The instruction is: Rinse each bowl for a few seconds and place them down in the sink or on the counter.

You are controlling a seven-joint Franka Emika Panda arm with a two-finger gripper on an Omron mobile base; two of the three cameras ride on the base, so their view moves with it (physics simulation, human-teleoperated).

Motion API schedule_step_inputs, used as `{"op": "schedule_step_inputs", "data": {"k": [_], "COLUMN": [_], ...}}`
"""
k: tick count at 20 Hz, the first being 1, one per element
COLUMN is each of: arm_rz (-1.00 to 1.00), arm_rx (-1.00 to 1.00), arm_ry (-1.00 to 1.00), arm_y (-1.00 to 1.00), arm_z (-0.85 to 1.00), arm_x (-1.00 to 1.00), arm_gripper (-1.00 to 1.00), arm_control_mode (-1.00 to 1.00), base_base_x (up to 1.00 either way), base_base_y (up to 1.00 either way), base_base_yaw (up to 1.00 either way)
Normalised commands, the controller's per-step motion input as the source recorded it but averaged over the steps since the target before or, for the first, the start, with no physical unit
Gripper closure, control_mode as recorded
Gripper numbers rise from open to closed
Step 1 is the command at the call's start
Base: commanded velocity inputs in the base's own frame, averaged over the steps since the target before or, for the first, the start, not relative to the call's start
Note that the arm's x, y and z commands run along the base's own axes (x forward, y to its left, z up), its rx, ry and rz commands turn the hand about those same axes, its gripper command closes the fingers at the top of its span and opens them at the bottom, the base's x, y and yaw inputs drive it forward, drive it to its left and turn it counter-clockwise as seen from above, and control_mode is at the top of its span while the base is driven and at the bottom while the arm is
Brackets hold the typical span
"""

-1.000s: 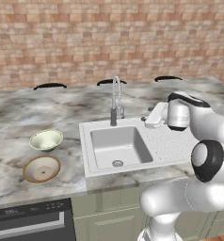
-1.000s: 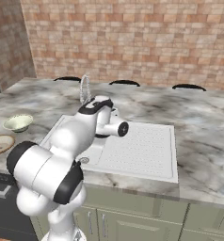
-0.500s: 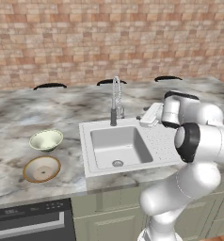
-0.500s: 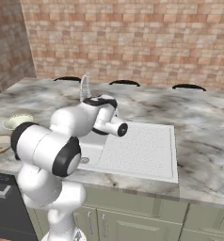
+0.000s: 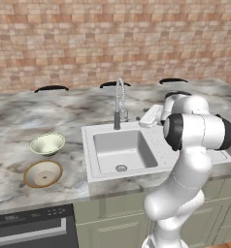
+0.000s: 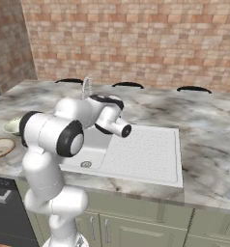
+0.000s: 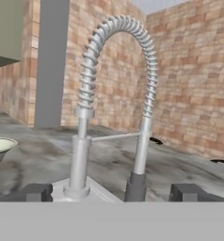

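A long grey and beige veined marble bench (image 5: 20, 121) ran in front of a red brick wall (image 5: 112, 38). Set into the bench was the landmark for everything else: a white sink (image 5: 161, 162) with a square basin, a round drain (image 5: 121, 168) in the basin floor, and a ribbed draining board (image 6: 146, 152) on the side of the basin away from the bowls.

The white robot arm (image 5: 195, 133) rose in front of the sink and bent over the draining board, its wrist reaching toward the back edge of the sink. At that back edge stood a chrome coil-neck faucet (image 5: 119, 101), curving up and over the basin. In the hand view the faucet (image 7: 114, 94) stood directly ahead and close.

The hand (image 7: 111, 192) was spread wide, its two dark fingertips (image 7: 36, 192) standing far apart on either side of the faucet base. It held nothing and touched nothing.

Both bowls sat on the bench beside the sink, on the basin side, well apart from the hand. The pale green-cream bowl (image 5: 47, 144) sat upright, level with the middle of the basin. The shallower bowl with the tan-orange rim (image 5: 42, 174) sat just in front of it, nearer the bench's front edge. The two bowls were close but not touching.

Below the bench, under the bowls, was a dark appliance front (image 5: 32, 227), and pale green cabinet doors (image 5: 112, 225) ran under the sink.
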Motion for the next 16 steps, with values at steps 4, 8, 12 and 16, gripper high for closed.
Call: {"op": "schedule_step_inputs", "data": {"k": [4, 8, 12, 16], "arm_rz": [0.0, 0.0, 0.0, 0.0], "arm_rx": [0.03, 0.03, 0.04, 0.04], "arm_ry": [0.0, 0.0, 0.0, 0.0], "arm_y": [0.05, 0.1, 0.09, 0.09], "arm_z": [-0.12, -0.18, -0.21, -0.18], "arm_x": [0.37, 0.31, 0.27, 0.32], "arm_gripper": [-1.0, -1.0, -1.0, -1.0], "arm_control_mode": [-1.0, -1.0, -1.0, -1.0], "base_base_x": [0.0, 0.0, 0.0, 0.0], "base_base_y": [0.0, 0.0, 0.0, 0.0], "base_base_yaw": [0.0, 0.0, 0.0, 0.0]}}
